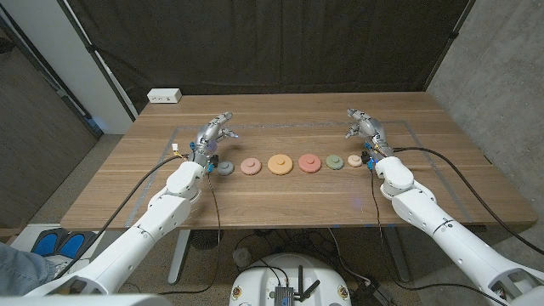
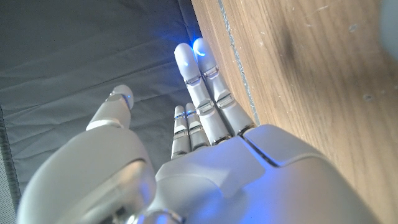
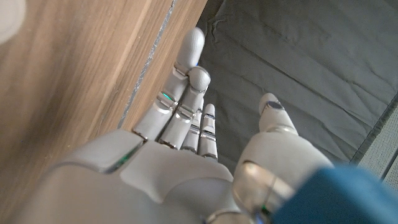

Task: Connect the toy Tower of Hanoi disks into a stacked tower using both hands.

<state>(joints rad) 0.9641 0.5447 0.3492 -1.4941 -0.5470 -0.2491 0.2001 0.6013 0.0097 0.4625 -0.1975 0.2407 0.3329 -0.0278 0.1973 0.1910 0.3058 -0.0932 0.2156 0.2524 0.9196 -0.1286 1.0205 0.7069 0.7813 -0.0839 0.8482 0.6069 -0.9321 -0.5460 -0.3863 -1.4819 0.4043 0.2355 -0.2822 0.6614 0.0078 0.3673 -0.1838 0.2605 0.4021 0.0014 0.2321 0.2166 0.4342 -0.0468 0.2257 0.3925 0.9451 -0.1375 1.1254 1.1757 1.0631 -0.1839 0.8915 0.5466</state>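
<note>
Six disks [image 1: 281,163] are being shown in a row across the table [image 1: 280,204]; colours of the smallest are hard to make out. Left hand [image 1: 212,136] and right hand [image 1: 364,127] are being held with fingers extended, empty, flanking the row.

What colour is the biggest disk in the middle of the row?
The biggest disk is orange-yellow; the head view shows it best.

A wooden desk [image 1: 280,200] with a faint taped rectangle [image 1: 408,127] on its top stands before a black curtain [image 1: 272,42]. A white power strip [image 1: 165,96] lies at the desk's far left corner. A grey textured wall [image 1: 501,68] rises on the right.
</note>
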